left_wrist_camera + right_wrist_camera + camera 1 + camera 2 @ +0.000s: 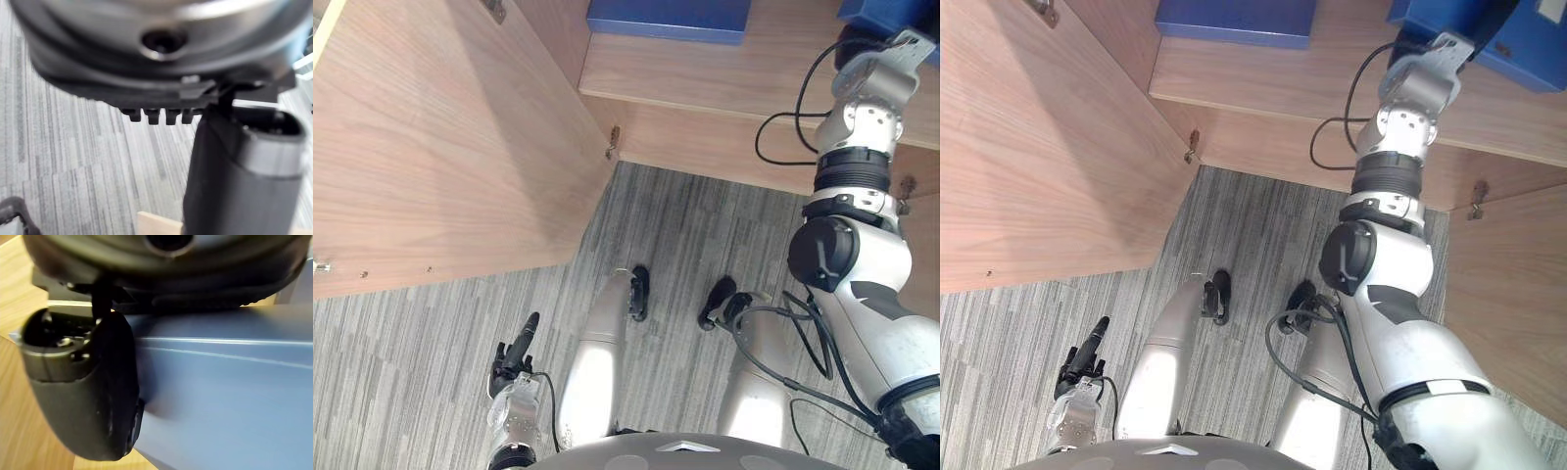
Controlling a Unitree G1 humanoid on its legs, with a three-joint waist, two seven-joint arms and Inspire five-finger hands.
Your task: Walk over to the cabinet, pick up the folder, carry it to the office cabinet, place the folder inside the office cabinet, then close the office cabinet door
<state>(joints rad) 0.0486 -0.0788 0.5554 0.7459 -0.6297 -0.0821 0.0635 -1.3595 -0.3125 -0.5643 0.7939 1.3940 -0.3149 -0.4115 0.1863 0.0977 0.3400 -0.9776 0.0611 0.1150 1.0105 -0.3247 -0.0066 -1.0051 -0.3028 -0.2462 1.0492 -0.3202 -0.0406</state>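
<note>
Left eye view: an office cabinet of matt, straight-grained wood veneer stands open, its left door (440, 147) swung wide and cut off by the frame edge, with a small metal hinge (613, 142) at the carcass corner. On the flat shelf (705, 78) a second folder (671, 18), blue, smooth and rectangular, lies a little back from the shelf's front edge, its far part out of frame. The floor is grey carpet (705, 235) with fine lengthwise stripes; above it hangs the left hand (519, 348), its fingers straight and relaxed, holding nothing. Right eye view: the blue folder (1528, 54) lies at the shelf's right end, well apart from the second folder, and is cropped at the frame corner; the right arm reaches up to it, and the arm's end is largely hidden against it. A right door (1508, 294) of the same veneer is partly visible. Left wrist view: a row of short dark fingertips (156, 116) stands over the striped carpet, close to nothing. Right wrist view: the right hand (83, 391) shows a rounded, dark, faintly glossy thumb lying against the folder's smooth blue face, with light wood beside it; whether the hand is clasped on the folder cannot be told.
</note>
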